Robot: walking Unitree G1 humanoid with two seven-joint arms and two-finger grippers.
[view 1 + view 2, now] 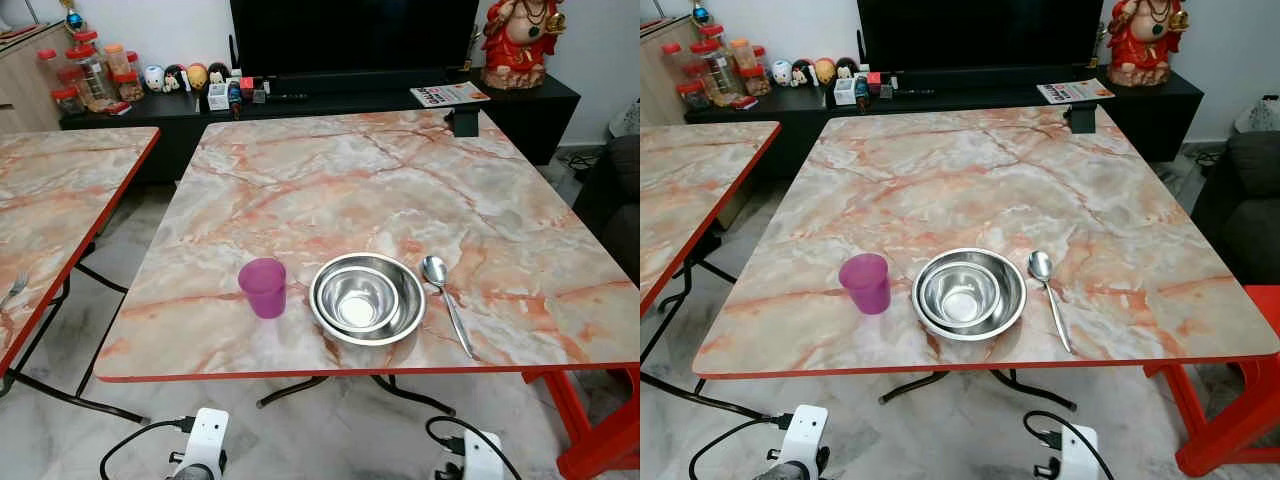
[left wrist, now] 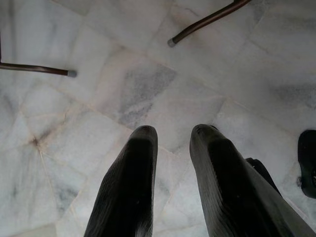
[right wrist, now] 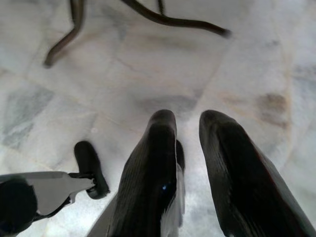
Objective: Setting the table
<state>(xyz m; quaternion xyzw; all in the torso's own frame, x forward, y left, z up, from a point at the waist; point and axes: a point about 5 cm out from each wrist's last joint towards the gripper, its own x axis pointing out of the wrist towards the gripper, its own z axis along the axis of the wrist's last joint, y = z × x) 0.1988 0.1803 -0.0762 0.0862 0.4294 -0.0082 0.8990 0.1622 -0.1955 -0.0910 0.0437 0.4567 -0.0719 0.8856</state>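
A marble-pattern table (image 1: 380,190) with a red edge stands in front of me. Near its front edge a purple plastic cup (image 1: 263,287) stands upright. To the right of the cup sit two steel bowls (image 1: 366,298), one nested inside the other. A steel spoon (image 1: 446,306) lies just right of the bowls, its bowl end pointing away from me. Both arms hang below the table edge. My left gripper (image 2: 174,131) is open over the marble floor with nothing between its fingers. My right gripper (image 3: 187,117) is open over the floor too, and holds nothing.
A second marble table (image 1: 60,200) stands to the left with a fork (image 1: 12,290) on it. A small black object (image 1: 465,122) sits at the far edge of the main table. Behind it is a dark TV cabinet (image 1: 520,100); a sofa (image 1: 615,200) is at right. Metal table legs (image 3: 168,19) cross the floor.
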